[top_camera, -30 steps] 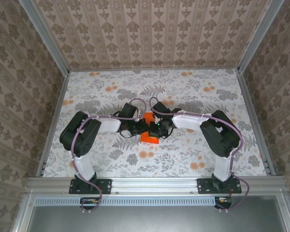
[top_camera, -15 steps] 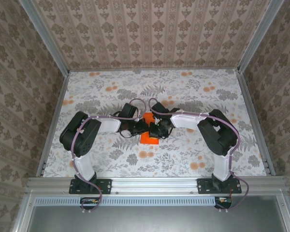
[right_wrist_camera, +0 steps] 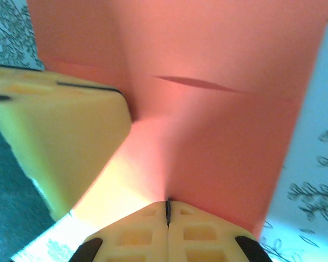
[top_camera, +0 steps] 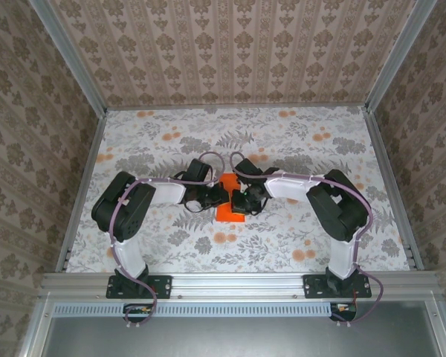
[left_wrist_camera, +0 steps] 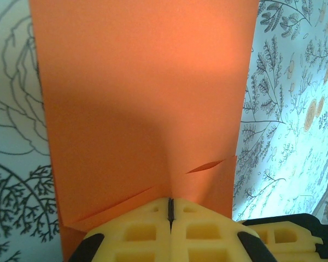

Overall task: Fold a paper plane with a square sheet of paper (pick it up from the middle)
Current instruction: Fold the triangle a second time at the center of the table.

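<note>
square sheet of paper lies mid counter, vivid orange on the floral cloth, partly hidden under both wrists. open cloth all round it, with the back wall, the side rails and the near rail well apart from the sheet. left arm and right arm both bend at the elbow and reach inward, wrists meeting nose to nose over the paper. left jaws clenched in the left wrist view, yellow pads pressed flat together with a thin dark seam, and the paper rising in a ridge straight into that seam, so pinched. slanted flap edges run out on each side of the tip, long side edges straight, cloth showing on both sides. right jaws clenched the same way in the right wrist view, pads together, the paper creased into the seam and gripped. the left arm's yellow finger crowds in at left, touching the sheet.
</note>
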{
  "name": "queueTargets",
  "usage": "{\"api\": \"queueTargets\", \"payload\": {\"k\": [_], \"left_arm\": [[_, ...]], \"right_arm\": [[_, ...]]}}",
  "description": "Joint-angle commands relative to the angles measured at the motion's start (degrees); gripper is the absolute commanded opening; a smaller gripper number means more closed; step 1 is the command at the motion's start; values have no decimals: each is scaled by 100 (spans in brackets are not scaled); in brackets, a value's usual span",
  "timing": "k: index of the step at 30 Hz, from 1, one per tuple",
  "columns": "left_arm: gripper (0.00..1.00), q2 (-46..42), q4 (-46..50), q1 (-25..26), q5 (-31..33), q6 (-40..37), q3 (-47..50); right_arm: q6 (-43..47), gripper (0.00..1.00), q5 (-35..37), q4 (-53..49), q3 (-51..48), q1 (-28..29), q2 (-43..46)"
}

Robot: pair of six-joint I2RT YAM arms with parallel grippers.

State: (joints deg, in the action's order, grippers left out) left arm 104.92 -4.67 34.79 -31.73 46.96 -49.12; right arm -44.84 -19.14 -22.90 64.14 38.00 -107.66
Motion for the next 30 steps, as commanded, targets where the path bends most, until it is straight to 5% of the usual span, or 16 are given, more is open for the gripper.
{"api": "queueTargets", "payload": {"k": [1, 17, 24, 30], "left_arm": [[0, 364, 939, -13, 562, 43, 342], [0, 382, 925, -16, 549, 50, 337], [0, 371, 907, -7, 527, 58, 324], [0, 395, 898, 10, 525, 72, 314]], "right_arm": [[109, 0, 205, -475, -266, -71, 229], [207, 0, 76, -519, -1001, -183, 777], [340, 0, 25, -282, -767, -184, 1349], [275, 0, -203, -6, -399, -50, 918]]}}
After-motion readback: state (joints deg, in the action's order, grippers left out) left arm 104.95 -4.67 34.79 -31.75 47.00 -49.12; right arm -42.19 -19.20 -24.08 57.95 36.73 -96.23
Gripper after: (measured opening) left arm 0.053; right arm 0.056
